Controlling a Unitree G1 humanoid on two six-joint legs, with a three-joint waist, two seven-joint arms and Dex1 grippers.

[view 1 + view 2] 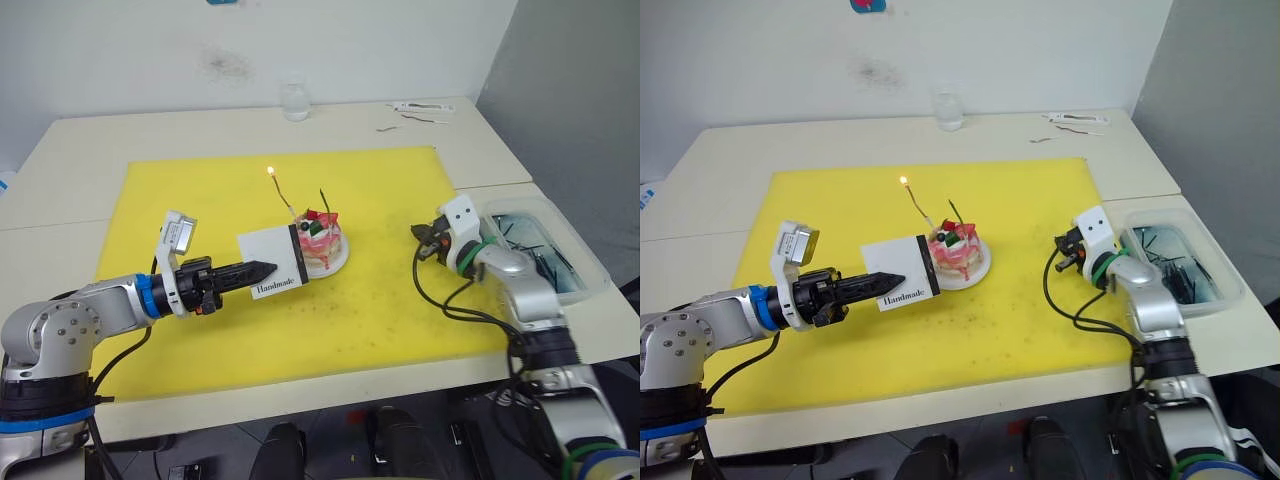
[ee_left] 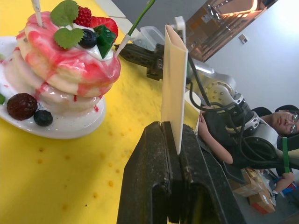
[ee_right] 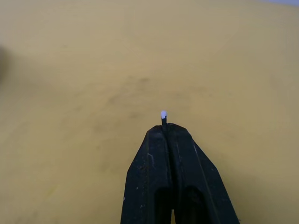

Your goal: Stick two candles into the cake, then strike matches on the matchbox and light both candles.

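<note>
Black two-fingered left gripper [image 1: 262, 269] is sitting nearest the camera, its jaws pinched tight on the flat white rectangular matchbox with "Handmade" print [image 1: 272, 260], holding it upright on edge just beside the small round pink-and-white layered cake [image 1: 322, 243]. That cake is resting on a small white plate [image 1: 337, 264] near the middle of the yellow mat [image 1: 400, 310]. Two thin candles are standing in the cake: a pale wire-like candle [image 1: 279, 190] is leaning away from the cake's top and burning with a small flame at its tip, and a greenish wire-like candle [image 1: 325, 200] next to it is showing no flame. Black right gripper [image 1: 419, 236] is hovering over the mat on the cake's right, well apart from it, jaws closed on a short dark match [image 3: 163, 116] whose pale tip is poking out. A clear plastic bin [image 1: 580, 262] is sitting further right of the cake, off the mat.
</note>
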